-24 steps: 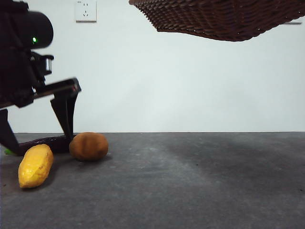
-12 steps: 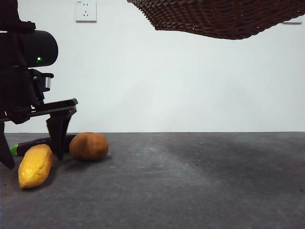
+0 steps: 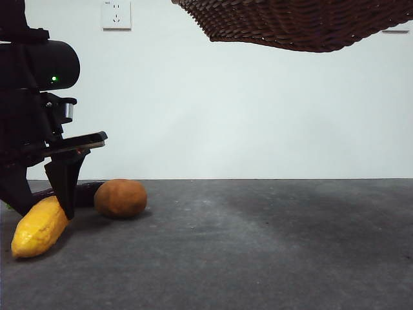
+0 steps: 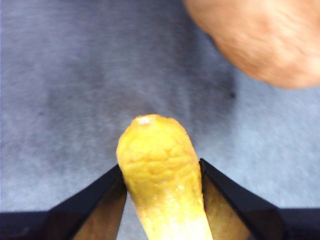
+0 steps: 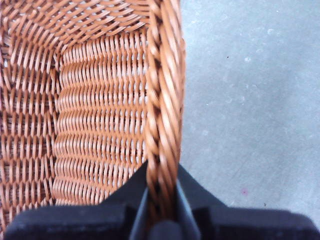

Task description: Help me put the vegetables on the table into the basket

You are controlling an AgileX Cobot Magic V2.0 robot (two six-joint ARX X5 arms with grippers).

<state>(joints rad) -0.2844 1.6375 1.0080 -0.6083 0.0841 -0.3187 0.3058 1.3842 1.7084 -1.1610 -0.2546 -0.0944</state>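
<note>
My left gripper (image 3: 42, 205) is at the far left of the front view, shut on the bumpy yellow vegetable (image 3: 39, 227), which still lies on the table (image 3: 258, 245). The left wrist view shows the yellow vegetable (image 4: 162, 175) between my jaws. The brown potato (image 3: 120, 197) lies just right of it and also shows in the left wrist view (image 4: 260, 35). The dark-purple eggplant (image 3: 87, 192) lies behind, mostly hidden by the gripper. My right gripper (image 5: 161, 210) is shut on the braided rim of the wicker basket (image 5: 162, 100), which hangs high at the top right (image 3: 297, 26).
A white wall with a power socket (image 3: 116, 14) stands behind the table. The dark grey table stretches to the right under the raised basket.
My left gripper has closed on the yellow vegetable and swung it round a little on the table. The basket stays held high; the potato has not moved.
</note>
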